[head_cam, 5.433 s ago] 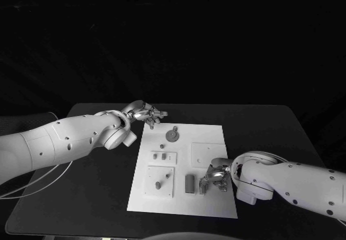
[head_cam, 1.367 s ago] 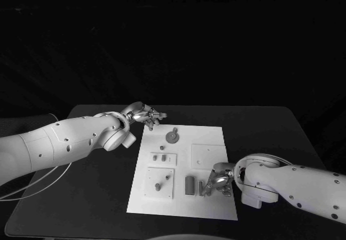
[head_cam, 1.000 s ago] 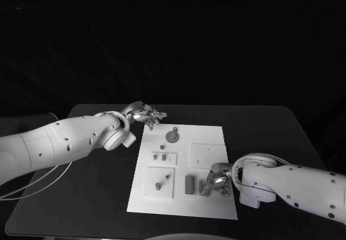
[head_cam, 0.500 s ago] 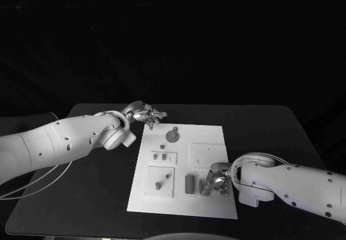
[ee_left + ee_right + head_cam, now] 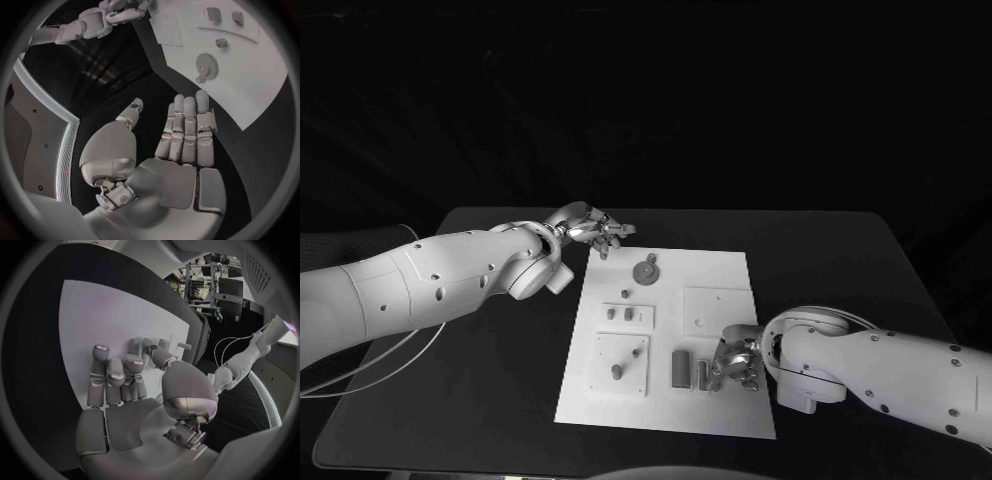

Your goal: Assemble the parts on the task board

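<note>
The task board (image 5: 718, 285) is laid lengthwise in the middle of the black table (image 5: 473, 380), with bare tabletop left open along both long sides. The left hand (image 5: 593, 229) is held just off the board's far left corner, above the table, its fingers straight and nothing grasped. The right hand (image 5: 731, 365) is set over the board's near right edge, fingers curled beside a small cylinder lying flat; whether that part is pinched cannot be told. A round part (image 5: 646, 269) is seen near the far end.
</note>
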`<state>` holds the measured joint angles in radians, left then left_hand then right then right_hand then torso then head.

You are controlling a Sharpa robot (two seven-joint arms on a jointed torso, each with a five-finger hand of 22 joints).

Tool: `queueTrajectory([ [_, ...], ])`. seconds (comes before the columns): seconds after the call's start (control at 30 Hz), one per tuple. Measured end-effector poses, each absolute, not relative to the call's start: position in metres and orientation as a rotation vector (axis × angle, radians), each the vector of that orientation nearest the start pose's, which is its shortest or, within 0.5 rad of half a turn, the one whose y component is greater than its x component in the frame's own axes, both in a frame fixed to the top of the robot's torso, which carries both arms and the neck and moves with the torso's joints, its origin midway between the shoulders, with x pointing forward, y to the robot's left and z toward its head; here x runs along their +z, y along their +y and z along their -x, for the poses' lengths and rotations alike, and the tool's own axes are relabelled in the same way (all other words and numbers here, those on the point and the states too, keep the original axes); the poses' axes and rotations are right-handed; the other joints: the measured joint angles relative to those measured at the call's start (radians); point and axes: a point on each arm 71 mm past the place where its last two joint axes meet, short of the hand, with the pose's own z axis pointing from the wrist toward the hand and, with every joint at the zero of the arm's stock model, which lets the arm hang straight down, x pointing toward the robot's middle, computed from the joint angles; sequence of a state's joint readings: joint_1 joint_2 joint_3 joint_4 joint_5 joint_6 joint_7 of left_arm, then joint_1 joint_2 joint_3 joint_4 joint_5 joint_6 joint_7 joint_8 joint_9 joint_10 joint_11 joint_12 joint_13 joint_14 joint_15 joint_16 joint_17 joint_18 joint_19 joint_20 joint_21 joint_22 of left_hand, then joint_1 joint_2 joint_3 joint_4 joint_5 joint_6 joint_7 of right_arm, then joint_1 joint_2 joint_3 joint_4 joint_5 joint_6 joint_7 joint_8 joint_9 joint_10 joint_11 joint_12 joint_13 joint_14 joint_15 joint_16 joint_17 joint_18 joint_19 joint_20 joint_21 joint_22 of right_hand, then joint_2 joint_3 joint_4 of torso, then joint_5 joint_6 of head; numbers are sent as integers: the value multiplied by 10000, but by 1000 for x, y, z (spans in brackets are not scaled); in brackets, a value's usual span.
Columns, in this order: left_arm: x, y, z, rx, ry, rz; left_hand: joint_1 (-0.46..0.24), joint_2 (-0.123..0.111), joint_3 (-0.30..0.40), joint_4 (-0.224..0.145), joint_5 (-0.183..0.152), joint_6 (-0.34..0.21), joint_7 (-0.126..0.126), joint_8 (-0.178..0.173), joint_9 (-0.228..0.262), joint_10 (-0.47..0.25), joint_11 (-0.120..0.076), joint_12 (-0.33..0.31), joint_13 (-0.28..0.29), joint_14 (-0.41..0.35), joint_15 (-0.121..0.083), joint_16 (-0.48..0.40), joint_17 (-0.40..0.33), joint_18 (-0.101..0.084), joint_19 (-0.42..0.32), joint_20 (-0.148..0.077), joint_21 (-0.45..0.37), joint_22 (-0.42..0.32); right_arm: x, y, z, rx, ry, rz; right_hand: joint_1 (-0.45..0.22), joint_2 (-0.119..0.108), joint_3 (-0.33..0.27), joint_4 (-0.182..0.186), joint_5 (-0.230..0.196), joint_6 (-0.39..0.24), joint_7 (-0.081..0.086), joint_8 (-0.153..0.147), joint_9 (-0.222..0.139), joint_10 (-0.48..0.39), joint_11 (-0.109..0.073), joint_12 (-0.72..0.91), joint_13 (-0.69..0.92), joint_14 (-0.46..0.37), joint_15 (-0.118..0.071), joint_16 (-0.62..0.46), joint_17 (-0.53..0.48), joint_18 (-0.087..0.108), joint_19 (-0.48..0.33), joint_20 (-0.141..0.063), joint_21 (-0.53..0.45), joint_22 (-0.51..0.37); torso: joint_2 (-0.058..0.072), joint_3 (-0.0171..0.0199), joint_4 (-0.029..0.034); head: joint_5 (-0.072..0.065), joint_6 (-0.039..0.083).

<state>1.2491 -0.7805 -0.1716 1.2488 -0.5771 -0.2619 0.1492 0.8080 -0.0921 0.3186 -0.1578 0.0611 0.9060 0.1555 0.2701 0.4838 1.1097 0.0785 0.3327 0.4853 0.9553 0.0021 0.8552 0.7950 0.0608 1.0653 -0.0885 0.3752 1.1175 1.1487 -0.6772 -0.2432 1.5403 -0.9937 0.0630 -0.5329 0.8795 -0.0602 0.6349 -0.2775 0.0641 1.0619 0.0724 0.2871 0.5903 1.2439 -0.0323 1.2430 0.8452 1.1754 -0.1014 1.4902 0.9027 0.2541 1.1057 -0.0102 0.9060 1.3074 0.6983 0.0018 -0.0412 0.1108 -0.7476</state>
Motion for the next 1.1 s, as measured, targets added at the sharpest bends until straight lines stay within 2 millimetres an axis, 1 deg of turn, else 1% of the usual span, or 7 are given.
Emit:
queueTrajectory([
  [0.2,-222,258,-525,-9797,17645,6206,0,0,0,0,0,0,0,0,1,0,0,0,-1,0,0,0,-1,-1,0,0,0,-1,-312,-143,-412,4725,25571,-917,-6,-6,-27,-27,0,3,-3,2,-10,0,0,0,0,0,0,0,-3,-1,24,-22,0,0,-1,0,-2,-2,9],
  [0.43,-222,258,-525,-9786,17640,6212,0,0,0,0,0,0,0,0,-8,0,0,0,-2,0,0,0,3,0,0,0,0,-2,-312,-155,-412,4879,25521,-1227,-264,-404,-42,102,0,2,-5,-2,-40,0,0,-11,-26,0,1,0,-31,-5,24,-22,-40,0,-1,0,0,-17,45],
  [0.57,-222,259,-525,-9772,17632,6219,0,0,0,0,0,0,0,0,-8,0,0,0,-2,0,0,0,8,0,-1,1,0,-2,-310,-164,-414,5248,25348,-1529,-250,-414,-14,129,0,-1,-5,-8,-48,0,0,-39,-27,0,1,-38,-32,-9,24,-22,-40,0,-1,1,0,-24,110],
  [0.67,-222,259,-525,-9774,17619,6232,0,0,0,0,0,0,0,0,-14,-41,-33,0,-2,0,0,-45,8,0,-1,1,0,-3,-302,-167,-425,6006,24734,-1652,-159,-504,-8,123,-1,-196,107,-144,-61,-3,3,-39,-36,-3,3,-88,-52,-15,23,-21,-90,0,-3,5,-10,-34,197],
  [0.77,-222,259,-525,-9806,17608,6238,7,7,0,0,0,-1,-1,0,-37,-93,19,-12,-5,-17,16,-111,-3,-1,-12,-3,-95,-7,-288,-170,-443,7060,23653,-1791,3,-343,92,-17,117,-345,221,-144,-43,-106,106,-76,-36,-69,-31,-152,-60,-63,-20,19,-158,0,-7,4,-24,-68,315],
  [1.03,-220,258,-527,-9946,17517,6424,360,359,378,-233,0,-132,101,-41,-77,-125,131,-617,-381,-148,311,-1244,-628,79,-383,191,-861,-549,-271,-187,-488,8919,20853,-2070,572,-68,55,-109,464,-639,337,-238,68,-254,253,-124,-56,-291,4,-264,-87,-66,-292,175,-234,0,-23,12,-7,-233,649],
  [1.1,-216,261,-529,-9962,17409,6496,396,343,586,-283,0,-150,84,-41,-77,41,174,-946,-582,-10,448,-1776,-868,104,-367,294,-1149,-810,-266,-193,-499,9161,20220,-2225,634,-55,27,-137,501,-737,369,-238,97,-448,296,-263,-117,-457,40,-407,-138,-65,-492,228,-356,0,-30,11,-9,-245,736],
])
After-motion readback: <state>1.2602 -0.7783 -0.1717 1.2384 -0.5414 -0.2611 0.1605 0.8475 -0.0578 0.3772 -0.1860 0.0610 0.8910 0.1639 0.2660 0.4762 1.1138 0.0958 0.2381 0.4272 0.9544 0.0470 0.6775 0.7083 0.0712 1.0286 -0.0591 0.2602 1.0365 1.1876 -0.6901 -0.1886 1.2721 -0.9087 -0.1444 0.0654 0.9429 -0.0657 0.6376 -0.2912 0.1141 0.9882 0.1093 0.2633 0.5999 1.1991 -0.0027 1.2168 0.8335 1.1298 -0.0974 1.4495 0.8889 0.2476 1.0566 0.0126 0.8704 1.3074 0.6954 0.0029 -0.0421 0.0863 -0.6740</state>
